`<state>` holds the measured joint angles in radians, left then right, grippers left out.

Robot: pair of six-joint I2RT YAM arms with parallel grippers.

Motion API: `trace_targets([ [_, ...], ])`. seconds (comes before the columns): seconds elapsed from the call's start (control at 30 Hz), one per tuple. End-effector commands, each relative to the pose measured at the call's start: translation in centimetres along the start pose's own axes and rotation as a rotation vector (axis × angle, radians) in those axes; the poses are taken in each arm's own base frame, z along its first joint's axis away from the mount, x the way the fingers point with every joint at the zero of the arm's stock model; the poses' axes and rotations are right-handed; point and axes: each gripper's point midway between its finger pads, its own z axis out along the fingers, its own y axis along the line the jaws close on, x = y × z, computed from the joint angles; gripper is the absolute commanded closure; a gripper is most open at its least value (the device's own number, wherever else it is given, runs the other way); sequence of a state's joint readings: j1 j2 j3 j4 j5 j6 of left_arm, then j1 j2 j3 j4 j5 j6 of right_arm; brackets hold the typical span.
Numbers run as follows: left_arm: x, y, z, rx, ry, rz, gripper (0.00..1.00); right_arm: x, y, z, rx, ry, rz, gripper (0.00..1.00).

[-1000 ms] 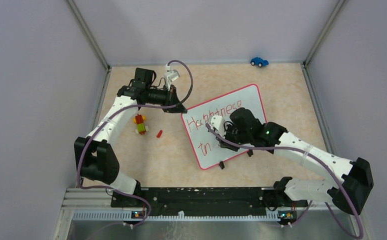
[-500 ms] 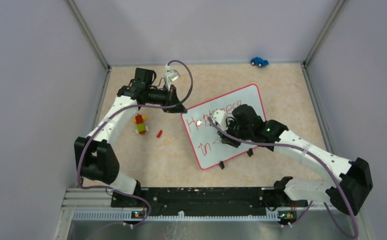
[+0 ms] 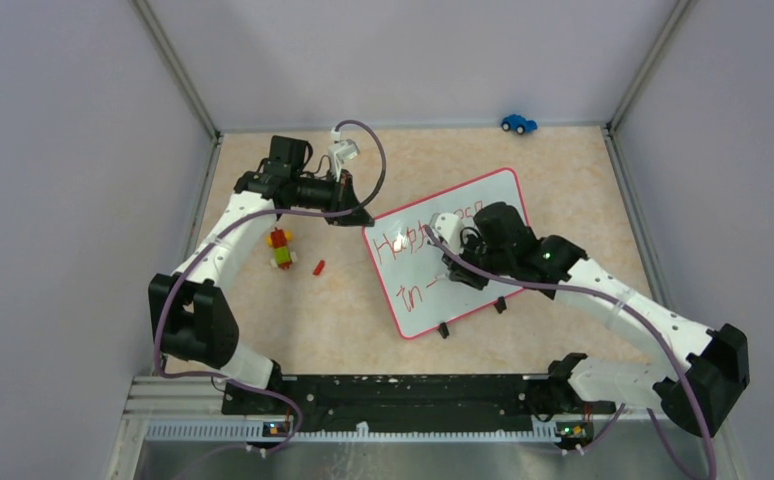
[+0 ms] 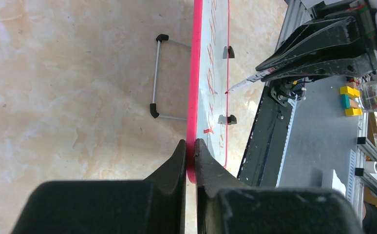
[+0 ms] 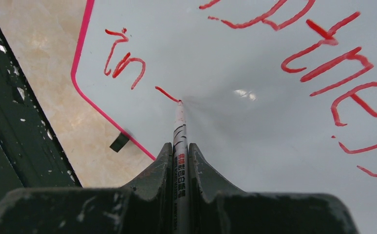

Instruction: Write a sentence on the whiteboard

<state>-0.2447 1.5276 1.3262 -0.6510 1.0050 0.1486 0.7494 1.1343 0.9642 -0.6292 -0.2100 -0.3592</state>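
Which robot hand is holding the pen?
The right gripper holds the marker, tip on the whiteboard; the left gripper only pinches its pink frame.

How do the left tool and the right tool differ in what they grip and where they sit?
The left tool is shut on the whiteboard's red-pink frame; the right tool is shut on a red-tipped marker. The left tool sits at the board's edge; the right tool is over its writing face, marker tip on a stroke of the sentence. Both are closed on something.
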Motion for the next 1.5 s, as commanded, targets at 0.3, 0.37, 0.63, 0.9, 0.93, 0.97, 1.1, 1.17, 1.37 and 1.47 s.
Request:
trace_targets([
  [0.3, 3.0, 0.2, 1.3, -0.002, 0.095, -0.056, 1.0, -4.3, -1.1, -0.1, 0.005, -0.11, -0.015, 1.0],
  [0.37, 3.1, 0.2, 1.3, -0.003, 0.096, -0.058, 1.0, -3.7, -1.2, 0.4, 0.008, -0.091, -0.01, 1.0],
  [0.63, 3.2, 0.2, 1.3, -0.002, 0.097, -0.058, 1.0, -1.4, -0.3, 0.8, -0.019, -0.044, -0.003, 1.0],
  [0.9, 3.2, 0.3, 1.4, -0.001, 0.096, -0.059, 1.0, 1.3, 1.4, 1.2, -0.069, 0.013, -0.007, 1.0],
  [0.93, 3.2, 0.3, 1.4, -0.002, 0.097, -0.059, 1.0, 1.6, 1.6, 1.2, -0.076, 0.017, -0.008, 1.0],
  [0.97, 3.2, 0.3, 1.4, -0.002, 0.097, -0.06, 1.0, 1.7, 1.6, 1.2, -0.078, 0.02, -0.009, 1.0],
  [1.1, 3.1, 0.3, 1.4, 0.0, 0.096, -0.06, 1.0, 1.7, 1.4, 1.0, -0.065, 0.022, -0.015, 1.0],
  [1.17, 3.1, 0.3, 1.4, -0.002, 0.095, -0.057, 1.0, 1.1, 0.8, 0.7, -0.036, 0.015, -0.018, 1.0],
  [1.37, 3.0, 0.2, 1.4, -0.001, 0.094, -0.058, 1.0, -1.4, -0.4, -1.0, 0.007, -0.044, -0.024, 1.0],
  [1.47, 2.9, 0.2, 1.4, 0.0, 0.093, -0.058, 1.0, -2.4, -0.5, -1.6, 0.012, -0.066, -0.022, 1.0],
])
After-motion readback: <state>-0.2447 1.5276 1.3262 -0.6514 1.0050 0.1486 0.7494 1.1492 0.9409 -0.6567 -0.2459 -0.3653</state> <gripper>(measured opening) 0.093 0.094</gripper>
